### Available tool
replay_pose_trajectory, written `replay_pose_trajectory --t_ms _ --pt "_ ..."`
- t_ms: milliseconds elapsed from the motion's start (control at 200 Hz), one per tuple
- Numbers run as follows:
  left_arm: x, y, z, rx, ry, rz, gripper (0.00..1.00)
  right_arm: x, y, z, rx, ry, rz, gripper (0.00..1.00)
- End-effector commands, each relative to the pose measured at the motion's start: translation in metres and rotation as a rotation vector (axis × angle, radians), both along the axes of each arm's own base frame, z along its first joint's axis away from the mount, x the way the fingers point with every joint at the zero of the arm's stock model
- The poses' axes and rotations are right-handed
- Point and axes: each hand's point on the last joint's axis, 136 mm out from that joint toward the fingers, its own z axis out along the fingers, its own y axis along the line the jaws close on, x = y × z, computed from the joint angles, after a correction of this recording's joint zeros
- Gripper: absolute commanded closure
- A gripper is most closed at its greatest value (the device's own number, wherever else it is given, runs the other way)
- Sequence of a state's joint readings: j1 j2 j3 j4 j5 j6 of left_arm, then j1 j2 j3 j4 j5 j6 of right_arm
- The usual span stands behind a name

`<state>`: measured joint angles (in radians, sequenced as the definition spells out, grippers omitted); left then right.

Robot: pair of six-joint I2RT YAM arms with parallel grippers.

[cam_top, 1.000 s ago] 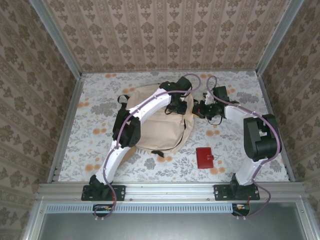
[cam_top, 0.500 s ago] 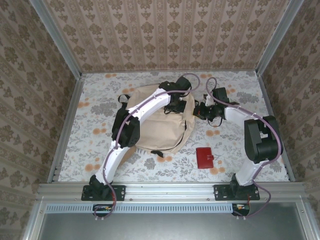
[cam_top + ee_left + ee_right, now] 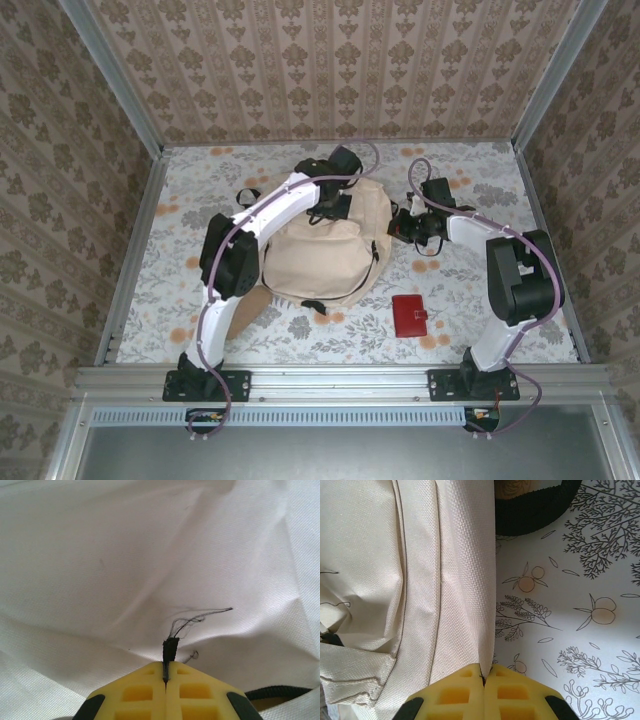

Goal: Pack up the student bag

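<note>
The student bag [image 3: 320, 255] lies flat mid-table, beige with black straps. My left gripper [image 3: 331, 204] sits over its upper part. In the left wrist view the yellow fingers [image 3: 145, 690] are shut on a black frayed zipper pull [image 3: 170, 649], with pale bag fabric [image 3: 125, 555] behind. My right gripper [image 3: 401, 222] is at the bag's right edge. In the right wrist view it [image 3: 484, 673] is shut on a fold of the bag's cloth [image 3: 465, 580], beside a black strap [image 3: 530, 515].
A small red wallet [image 3: 409, 315] lies on the floral tablecloth [image 3: 480, 180] near the front, right of the bag. Patterned walls close in the table on three sides. A metal rail [image 3: 340, 378] runs along the near edge.
My left gripper has shut on the zipper pull and moved left along the bag's top, its elbow swinging left. The right gripper has hardly moved.
</note>
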<state>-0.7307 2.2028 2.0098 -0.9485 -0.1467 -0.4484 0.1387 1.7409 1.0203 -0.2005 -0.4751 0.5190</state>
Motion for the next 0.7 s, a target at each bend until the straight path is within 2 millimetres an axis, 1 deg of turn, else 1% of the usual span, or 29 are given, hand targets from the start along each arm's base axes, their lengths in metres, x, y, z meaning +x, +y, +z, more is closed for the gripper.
replay_pose_trajectory --t_ms 0,120,225,285,335,380,465,490,550,590,630,670,695 --pt "0.012 0.037 0.018 0.056 -0.060 0.055 1.00 -0.010 -0.027 -0.026 -0.135 0.081 -0.057 1.00" --pt "0.010 0.055 0.017 0.067 -0.056 0.085 1.00 -0.008 -0.040 -0.030 -0.192 0.095 -0.094 1.00" --pt "0.008 0.066 0.025 0.059 -0.063 0.099 1.00 -0.006 -0.047 -0.032 -0.212 0.100 -0.116 1.00" --pt "0.006 0.063 0.031 0.019 -0.070 0.078 1.00 -0.006 -0.045 -0.029 -0.197 0.099 -0.106 1.00" --pt "0.004 0.054 0.037 -0.030 -0.073 0.045 1.00 -0.005 -0.037 -0.023 -0.161 0.091 -0.080 1.00" --pt "0.002 0.043 0.041 -0.088 -0.073 0.010 1.00 -0.006 -0.028 -0.015 -0.112 0.080 -0.053 0.96" --pt "-0.001 0.019 0.049 -0.204 -0.074 -0.058 1.00 -0.006 -0.014 0.008 -0.022 0.034 -0.016 0.83" --pt "-0.003 0.011 0.052 -0.230 -0.076 -0.079 1.00 -0.007 -0.011 0.016 -0.003 0.019 -0.015 0.77" --pt "-0.006 -0.004 0.057 -0.270 -0.085 -0.128 1.00 -0.008 -0.011 0.032 0.016 -0.012 -0.033 0.59" --pt "-0.008 -0.010 0.060 -0.274 -0.100 -0.153 1.00 -0.008 -0.013 0.042 0.019 -0.030 -0.054 0.48" --pt "-0.009 -0.015 0.062 -0.271 -0.113 -0.172 1.00 -0.009 -0.013 0.050 0.030 -0.042 -0.072 0.40" --pt "-0.010 -0.018 0.062 -0.264 -0.119 -0.178 1.00 -0.010 -0.012 0.057 0.047 -0.053 -0.084 0.34" --pt "-0.009 -0.017 0.062 -0.260 -0.118 -0.170 1.00 -0.011 -0.010 0.061 0.062 -0.059 -0.086 0.32"
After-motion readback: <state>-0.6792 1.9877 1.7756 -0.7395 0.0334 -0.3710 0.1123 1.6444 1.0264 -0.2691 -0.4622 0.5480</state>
